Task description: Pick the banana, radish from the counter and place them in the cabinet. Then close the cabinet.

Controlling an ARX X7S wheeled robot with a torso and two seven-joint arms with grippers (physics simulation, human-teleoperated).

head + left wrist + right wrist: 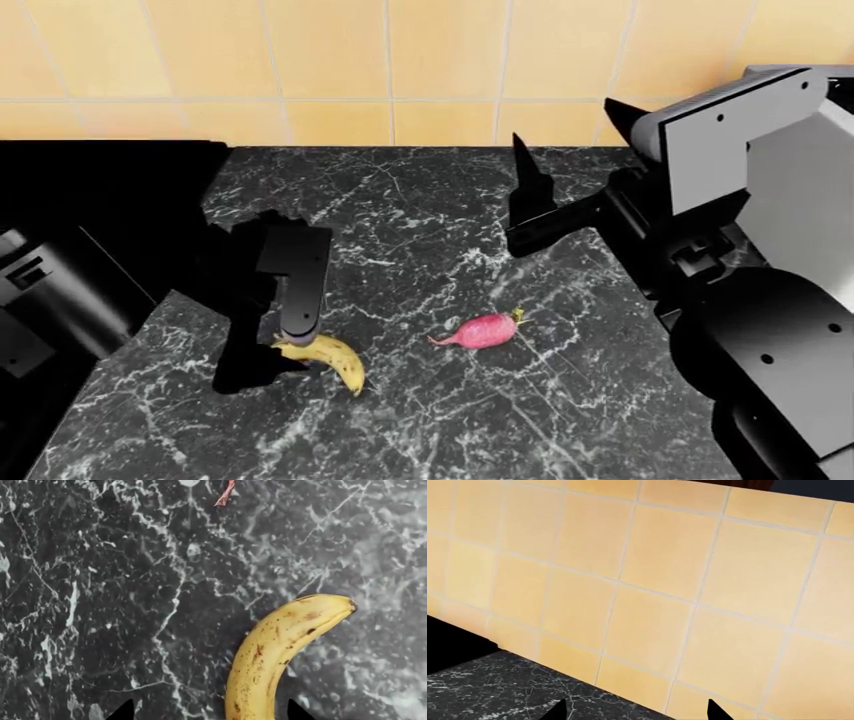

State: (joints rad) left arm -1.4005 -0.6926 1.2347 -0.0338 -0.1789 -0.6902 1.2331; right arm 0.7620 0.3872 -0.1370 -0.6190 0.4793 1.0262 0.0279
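Task at first pick. Left gripper (296, 345) low over banana (327, 360) stem end, jaws spread, straddling, not gripping. Radish (483, 330) just beside on bench (534, 420). Right gripper (531, 205) raised, jaws apart, empty. Cabinet not in view; both placements and closing remain.

A kitchen corner, rendered in simulation. Across the top of the head view runs a wall of large square tiles (334, 60) in warm yellow-orange, with pale grout lines between them. The right wrist view shows the same tiled wall (660, 595) up close, slanting across the frame, with a dark strip in the upper right corner (what it is cannot be told). At the left of the head view sits a flat black surface (94, 200) — glossy and featureless — reaching back to the wall. Light is even and soft, with short dark shadows.
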